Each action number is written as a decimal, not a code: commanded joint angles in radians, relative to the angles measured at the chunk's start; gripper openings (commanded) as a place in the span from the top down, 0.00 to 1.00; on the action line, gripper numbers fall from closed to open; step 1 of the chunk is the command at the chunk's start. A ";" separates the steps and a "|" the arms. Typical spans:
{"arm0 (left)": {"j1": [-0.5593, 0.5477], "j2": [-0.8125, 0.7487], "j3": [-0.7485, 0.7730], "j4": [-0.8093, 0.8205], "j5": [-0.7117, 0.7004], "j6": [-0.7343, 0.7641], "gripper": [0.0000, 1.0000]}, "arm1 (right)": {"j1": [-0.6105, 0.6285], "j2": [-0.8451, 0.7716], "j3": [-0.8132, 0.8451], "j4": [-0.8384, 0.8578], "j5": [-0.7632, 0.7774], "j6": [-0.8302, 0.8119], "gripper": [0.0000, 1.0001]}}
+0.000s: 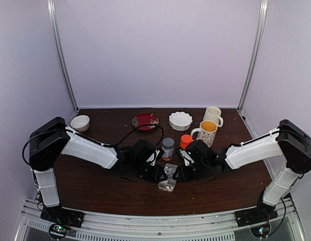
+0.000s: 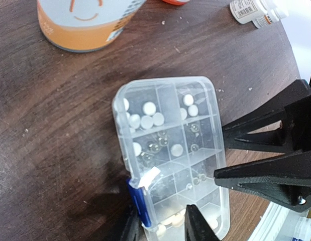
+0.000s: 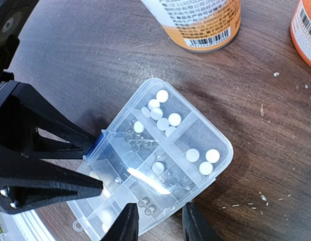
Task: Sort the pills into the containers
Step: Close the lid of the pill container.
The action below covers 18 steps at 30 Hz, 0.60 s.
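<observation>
Pills [image 2: 150, 108] sit in the clear pill box [image 1: 170, 170], with both arms closed in on it.
From above, both arms reach low and inward. The left gripper [image 1: 158, 173] and right gripper [image 1: 182, 173] flank the box near the table's [image 1: 95, 188] front, a grey-capped bottle [image 1: 168, 148] just behind. Left wrist: fingers part-spread by the blue latch [image 2: 137, 201]; I cannot tell if they pinch it. Right wrist: tips apart at the box's long edge, grip equally unclear. White pills lie in several compartments [image 3: 193, 133].

Flat rectangular pill box [image 2: 168, 84] of clear plastic, smooth and glossy; small round whitish pills [image 2: 149, 107], matt; dark brown wood-grain table [image 2: 55, 140], dull and scuffed.
</observation>
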<state>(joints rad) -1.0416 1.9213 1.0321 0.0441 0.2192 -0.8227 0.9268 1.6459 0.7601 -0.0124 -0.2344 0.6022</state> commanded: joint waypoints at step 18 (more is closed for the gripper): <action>-0.002 -0.042 -0.068 0.059 -0.019 -0.018 0.49 | -0.002 -0.027 -0.028 -0.039 0.044 -0.018 0.70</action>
<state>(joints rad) -1.0340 1.9137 1.0027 0.1036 0.2440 -0.8543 0.9245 1.6436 0.7593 -0.0124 -0.2337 0.6044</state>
